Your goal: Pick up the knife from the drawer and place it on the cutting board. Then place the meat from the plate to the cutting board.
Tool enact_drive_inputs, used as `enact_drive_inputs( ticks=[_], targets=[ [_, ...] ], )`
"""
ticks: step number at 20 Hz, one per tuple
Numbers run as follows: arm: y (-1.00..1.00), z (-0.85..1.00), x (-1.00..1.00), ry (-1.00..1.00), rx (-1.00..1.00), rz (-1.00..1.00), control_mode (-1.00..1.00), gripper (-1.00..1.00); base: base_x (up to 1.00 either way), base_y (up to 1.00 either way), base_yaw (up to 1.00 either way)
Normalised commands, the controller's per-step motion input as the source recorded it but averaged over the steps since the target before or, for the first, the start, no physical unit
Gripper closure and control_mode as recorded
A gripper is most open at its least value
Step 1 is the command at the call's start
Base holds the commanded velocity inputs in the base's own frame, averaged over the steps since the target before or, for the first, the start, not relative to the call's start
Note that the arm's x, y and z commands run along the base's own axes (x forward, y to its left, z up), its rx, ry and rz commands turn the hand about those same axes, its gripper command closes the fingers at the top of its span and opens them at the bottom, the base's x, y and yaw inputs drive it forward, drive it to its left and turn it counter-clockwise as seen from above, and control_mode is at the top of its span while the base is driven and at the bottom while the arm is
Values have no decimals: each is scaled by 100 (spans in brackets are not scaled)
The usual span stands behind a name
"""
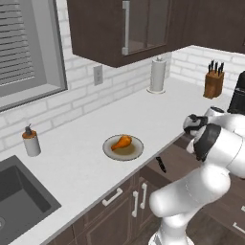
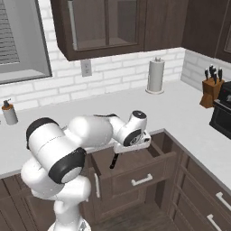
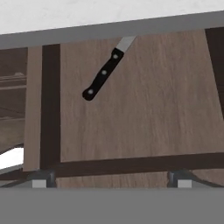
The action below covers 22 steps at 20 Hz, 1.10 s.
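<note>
The knife (image 3: 103,74) lies in the open drawer (image 3: 144,113), its black handle pointing toward me and its silver blade running under the counter's edge. Its handle also shows as the knife (image 1: 161,164) and the knife (image 2: 114,161). My gripper (image 3: 111,181) hangs open above the drawer's front part, short of the handle and holding nothing. The meat (image 1: 121,142), a glossy orange-brown drumstick, rests on the plate (image 1: 135,154) on the white counter left of the drawer. The cutting board is out of view.
A knife block (image 2: 210,90) and a black appliance (image 2: 222,113) stand at the counter's far right. A paper towel roll (image 2: 155,76) is by the wall, a soap dispenser (image 1: 31,141) near the sink (image 1: 19,196). Dark cabinets hang overhead.
</note>
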Motion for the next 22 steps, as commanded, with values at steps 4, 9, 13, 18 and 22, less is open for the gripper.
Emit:
enact_drive_inputs(
  ticks=[4, 9, 13, 18, 22],
  targets=[
    [-10, -43, 34, 1, 0, 0, -100, -100, 0, 0, 0],
    [-13, -47, 31, 0, 0, 0, -100, -100, 0, 0, 0],
    [-22, -48, 22, 0, 0, 0, -100, -100, 0, 0, 0],
    [-16, -56, 22, 6, 0, 1, -100, -100, 0, 0, 0],
    [-22, -81, 12, 9, 0, 3, -100, -100, 0, 0, 0]
  ],
)
